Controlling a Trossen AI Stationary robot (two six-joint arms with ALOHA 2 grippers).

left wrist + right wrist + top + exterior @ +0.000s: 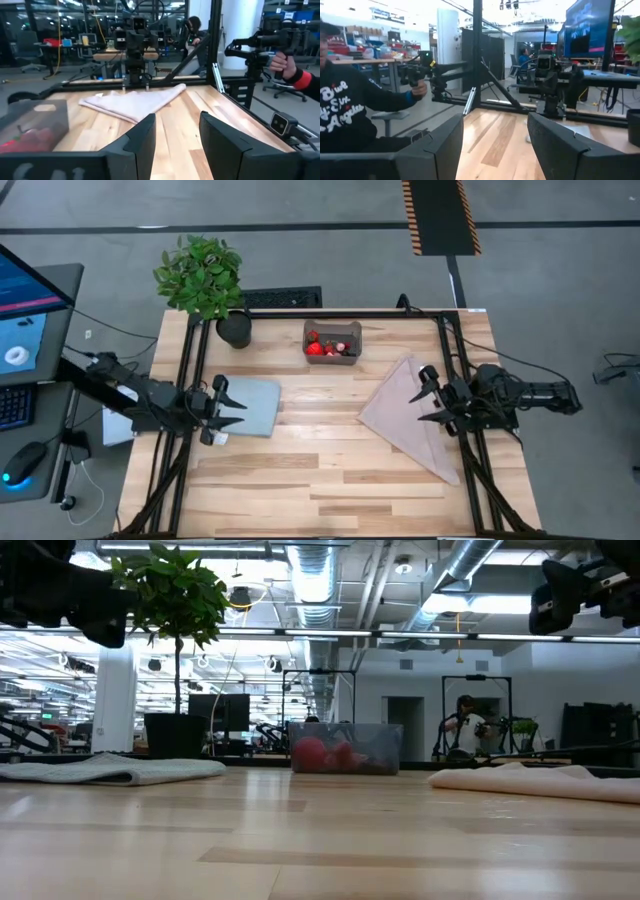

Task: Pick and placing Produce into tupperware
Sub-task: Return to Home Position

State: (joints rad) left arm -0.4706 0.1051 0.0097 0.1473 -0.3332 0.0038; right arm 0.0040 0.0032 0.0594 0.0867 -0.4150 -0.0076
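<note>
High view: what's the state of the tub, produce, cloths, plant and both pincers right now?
Tupperware tub: upright, no lid, holding produce.
Produce: inside the tub.
Blue-grey mat: lying flat.
Beige cloth: folded into a triangle, slightly rumpled.
Potted plant: upright.
Left pincer: open, empty, raised at the mat's edge.
Right pincer: open, empty, raised over the cloth.

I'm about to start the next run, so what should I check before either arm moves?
1. Fruit in the tub: red pieces inside, none seen loose on the table: ok.
2. Left gripper open and empty, over the blue-grey mat: ok.
3. Right gripper open and empty, over the beige cloth: ok.
4. Both grippers above the tabletop, not touching it: ok.
5. Person clear of the right arm: ok.
</note>
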